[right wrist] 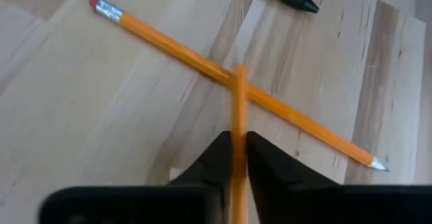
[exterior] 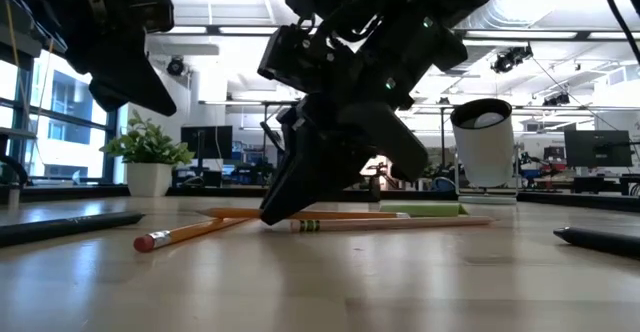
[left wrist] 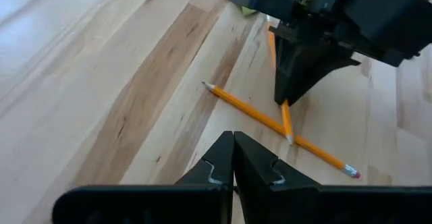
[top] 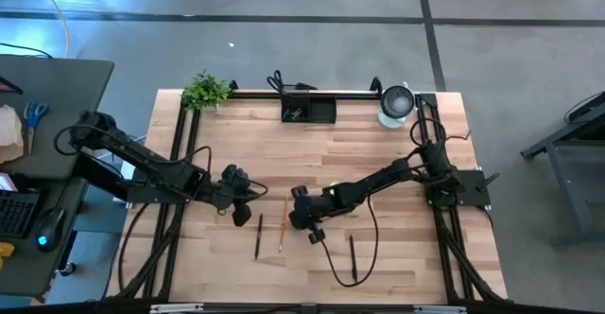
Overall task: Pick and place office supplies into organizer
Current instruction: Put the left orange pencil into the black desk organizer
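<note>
Right claw [right wrist: 238,158] down at table [top: 378,163] centre, fingers pinched on an orange pencil [right wrist: 239,109] lying across a second pencil [left wrist: 270,121]. Left claw [left wrist: 233,158] fully closed, empty, just at its 9 o'clock. Organizer [top: 309,110] at the 12 o'clock edge. Pens [top: 354,257] at 6 o'clock.

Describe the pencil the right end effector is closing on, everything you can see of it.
The pencil is slim with an orange painted shaft, and it lies flat on the wooden table near the middle front. It lies across a second orange pencil, which has a red eraser and a sharpened tip, and the two form a cross. The right end effector points down over it, its two dark fingers pinched against the shaft from both sides. Its sharpened tip can be made out.
</note>
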Available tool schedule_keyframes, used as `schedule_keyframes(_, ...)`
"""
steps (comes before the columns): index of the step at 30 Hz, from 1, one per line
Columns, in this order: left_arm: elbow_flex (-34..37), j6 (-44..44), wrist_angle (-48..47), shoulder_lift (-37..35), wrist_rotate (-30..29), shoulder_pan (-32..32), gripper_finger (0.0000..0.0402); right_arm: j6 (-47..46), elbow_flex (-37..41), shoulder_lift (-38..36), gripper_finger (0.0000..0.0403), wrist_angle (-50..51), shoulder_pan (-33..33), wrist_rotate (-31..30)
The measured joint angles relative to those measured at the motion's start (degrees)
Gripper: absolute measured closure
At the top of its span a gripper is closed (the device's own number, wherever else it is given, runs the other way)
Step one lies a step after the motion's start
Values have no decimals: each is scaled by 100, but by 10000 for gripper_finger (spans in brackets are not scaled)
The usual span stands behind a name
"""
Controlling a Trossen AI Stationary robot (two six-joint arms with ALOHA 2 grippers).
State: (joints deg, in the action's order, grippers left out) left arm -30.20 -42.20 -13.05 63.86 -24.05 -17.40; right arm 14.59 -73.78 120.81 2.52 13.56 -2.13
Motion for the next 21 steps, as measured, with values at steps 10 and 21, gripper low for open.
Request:
schedule_keyframes(10,0,-4,12,0,-388,12,401,932,-64,-87,395,601,128,-774)
schedule_keyframes(21,2,255,1446,96,-191,714,401,2697,-1382,-227,398,2872,889,-2391)
